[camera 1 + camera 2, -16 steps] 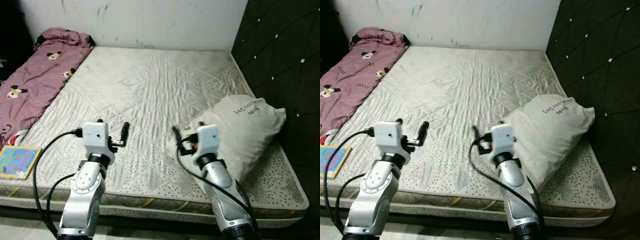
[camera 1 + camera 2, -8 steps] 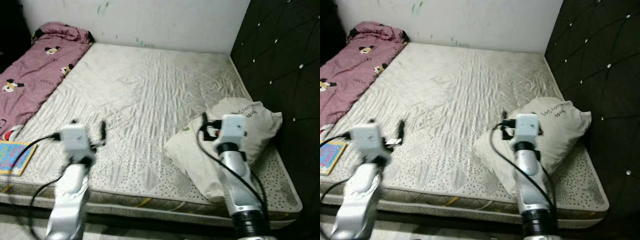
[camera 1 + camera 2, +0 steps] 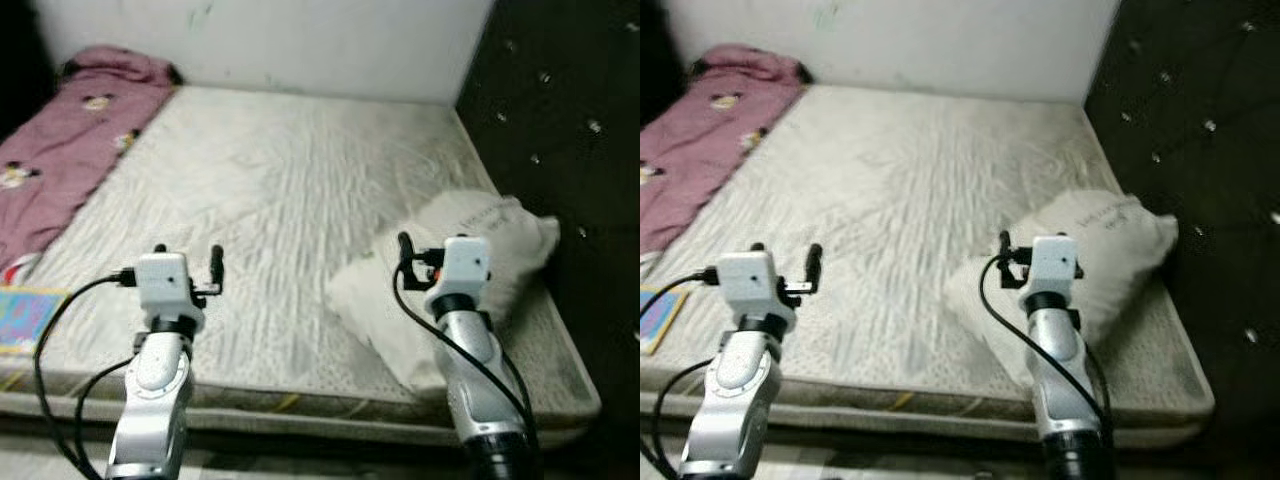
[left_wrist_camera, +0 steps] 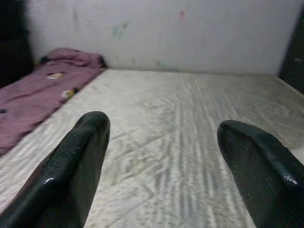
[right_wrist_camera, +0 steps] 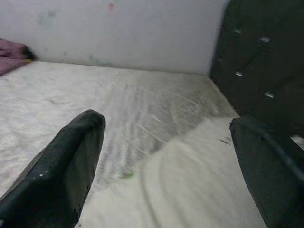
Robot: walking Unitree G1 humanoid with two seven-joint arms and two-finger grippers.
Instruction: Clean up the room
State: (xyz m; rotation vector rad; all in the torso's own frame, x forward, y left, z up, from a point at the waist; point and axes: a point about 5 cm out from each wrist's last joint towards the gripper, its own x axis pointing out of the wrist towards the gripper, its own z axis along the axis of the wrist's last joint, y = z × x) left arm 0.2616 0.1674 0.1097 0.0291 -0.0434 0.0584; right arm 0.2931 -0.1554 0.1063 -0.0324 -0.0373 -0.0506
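While both arms hover over the mattress (image 3: 260, 190), the right gripper (image 5: 166, 156), fingers spread and empty, sits right over the pillow (image 3: 480, 250) by the headboard (image 3: 560, 130). The left gripper (image 4: 161, 156), also spread, is well apart, so the right arm looks nearer.

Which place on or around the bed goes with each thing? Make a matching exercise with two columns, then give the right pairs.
Things:
1. pillow
2. pink blanket
3. picture book
4. left gripper

Places:
A. along the bed's left side, reaching the far wall
B. on the bed's right side, next to the dark headboard
C. near left corner of the mattress
D. held above the near edge of the mattress, fingers apart

Pairs: 1-B, 2-A, 3-C, 4-D
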